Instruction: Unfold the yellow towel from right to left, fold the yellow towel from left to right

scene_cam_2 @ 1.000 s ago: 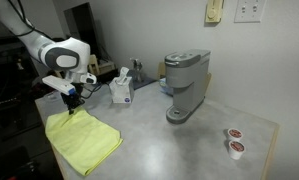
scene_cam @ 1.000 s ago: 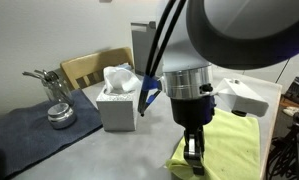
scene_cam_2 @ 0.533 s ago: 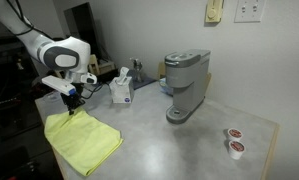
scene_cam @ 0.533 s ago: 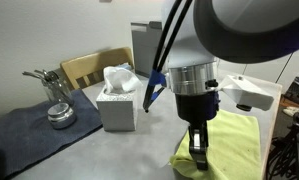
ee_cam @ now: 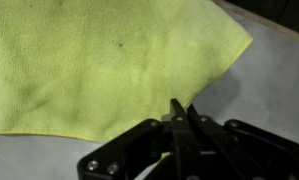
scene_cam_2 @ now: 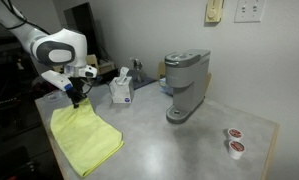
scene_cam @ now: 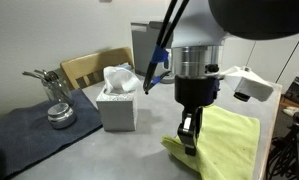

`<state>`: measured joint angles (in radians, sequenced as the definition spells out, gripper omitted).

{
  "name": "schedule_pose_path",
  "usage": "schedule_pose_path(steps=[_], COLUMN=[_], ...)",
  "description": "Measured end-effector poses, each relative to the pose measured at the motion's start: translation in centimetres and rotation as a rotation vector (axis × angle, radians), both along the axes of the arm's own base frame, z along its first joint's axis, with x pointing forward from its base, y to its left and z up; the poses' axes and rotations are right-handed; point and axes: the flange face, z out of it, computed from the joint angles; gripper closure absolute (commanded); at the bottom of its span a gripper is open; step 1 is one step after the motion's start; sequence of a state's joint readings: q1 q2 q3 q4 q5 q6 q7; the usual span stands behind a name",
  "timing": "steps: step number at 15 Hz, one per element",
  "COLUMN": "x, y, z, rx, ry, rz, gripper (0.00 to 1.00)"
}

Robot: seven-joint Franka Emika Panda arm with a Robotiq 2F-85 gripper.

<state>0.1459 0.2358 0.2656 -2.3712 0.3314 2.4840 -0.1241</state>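
Our gripper is clenched on one edge of the yellow towel, holding that edge raised off the grey counter.
We see a plain lime-yellow cloth, soft and finely napped in the wrist view. It is spread mostly flat at the counter's end, with one corner near the front edge. Toward the back edge stand a grey tissue box beside a dark grey mat, and a coffee maker. Two pods sit near the far corner, before pale walls.
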Motion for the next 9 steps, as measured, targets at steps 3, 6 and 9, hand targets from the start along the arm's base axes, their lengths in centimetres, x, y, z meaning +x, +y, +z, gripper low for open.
schedule_pose_path(steps=[3, 6, 9], x=[-0.05, -0.41, -0.81], y=[-0.28, -0.50, -0.82], z=[0.78, 1.18, 1.32], rx=[0.000, 0.001, 0.002], ry=[-0.035, -0.043, -0.043], rz=[-0.043, -0.052, -0.053], gripper=[0.99, 0.99, 0.99])
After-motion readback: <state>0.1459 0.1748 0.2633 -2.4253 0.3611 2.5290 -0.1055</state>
